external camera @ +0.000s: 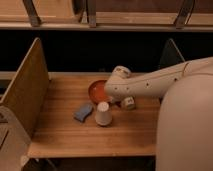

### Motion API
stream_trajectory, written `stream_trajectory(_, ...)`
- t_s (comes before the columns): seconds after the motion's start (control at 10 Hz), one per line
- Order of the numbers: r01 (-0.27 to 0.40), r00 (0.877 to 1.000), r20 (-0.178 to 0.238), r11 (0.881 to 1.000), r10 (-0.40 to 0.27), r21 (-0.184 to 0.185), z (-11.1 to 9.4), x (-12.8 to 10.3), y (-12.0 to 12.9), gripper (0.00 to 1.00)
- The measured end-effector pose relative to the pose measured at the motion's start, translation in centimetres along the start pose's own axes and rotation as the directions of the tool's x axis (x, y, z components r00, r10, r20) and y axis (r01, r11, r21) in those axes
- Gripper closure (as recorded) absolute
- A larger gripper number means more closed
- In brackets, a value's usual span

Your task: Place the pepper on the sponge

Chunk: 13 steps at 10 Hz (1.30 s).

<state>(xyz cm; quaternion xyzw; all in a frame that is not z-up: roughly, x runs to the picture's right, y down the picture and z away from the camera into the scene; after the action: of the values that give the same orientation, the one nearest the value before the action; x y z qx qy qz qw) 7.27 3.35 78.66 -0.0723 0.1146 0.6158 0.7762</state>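
- Pepper, small dark red vegetable: cannot be made out, position unknown.
- Gripper point(118, 100): frame centre, raised between round orange-red bowl point(97, 91) and white box-like item point(128, 103); claw closed, contents cannot tell.
- Flat blue sponge point(83, 112): left of centre, just beside white cup point(103, 113).

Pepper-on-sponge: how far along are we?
Done: nothing yet; the sponge lies bare beside the white cup. In hand: gripper shut, raised beside the orange-red bowl; pepper hidden under the arm, so grip unconfirmed. Left: carry to the sponge, release.
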Motion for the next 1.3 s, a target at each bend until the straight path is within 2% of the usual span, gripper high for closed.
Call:
stream_trajectory(0.1, 0.016, 0.999, 0.039, 0.999, -0.017, 0.040, -1.6, -1.4, -0.5, 1.00)
stream_trajectory(0.3, 0.059, 0.996, 0.060, 0.996, -0.063, 0.067, -2.9, -2.7, 0.7, 1.00)
stream_trajectory(0.4, 0.098, 0.994, 0.052, 0.994, -0.100, 0.047, -2.8, -2.6, 2.8, 1.00)
stream_trajectory(0.5, 0.144, 0.989, 0.038, 0.990, -0.144, 0.006, -2.6, -2.3, 5.6, 1.00)
stream_trajectory(0.6, 0.203, 0.979, 0.027, 0.978, -0.202, -0.051, -2.3, -1.7, 9.2, 1.00)
stream_trajectory(0.7, 0.261, 0.965, 0.021, 0.960, -0.260, -0.103, -2.2, -1.1, 12.7, 1.00)
stream_trajectory(0.8, 0.311, 0.950, 0.011, 0.937, -0.313, -0.161, -2.2, -0.2, 15.8, 1.00)
stream_trajectory(1.0, 0.356, 0.931, 0.002, 0.907, -0.365, -0.225, -2.2, 1.1, 18.9, 1.00)
stream_trajectory(1.3, 0.355, 0.931, -0.001, 0.907, -0.365, -0.227, -2.1, 1.3, 18.8, 1.00)
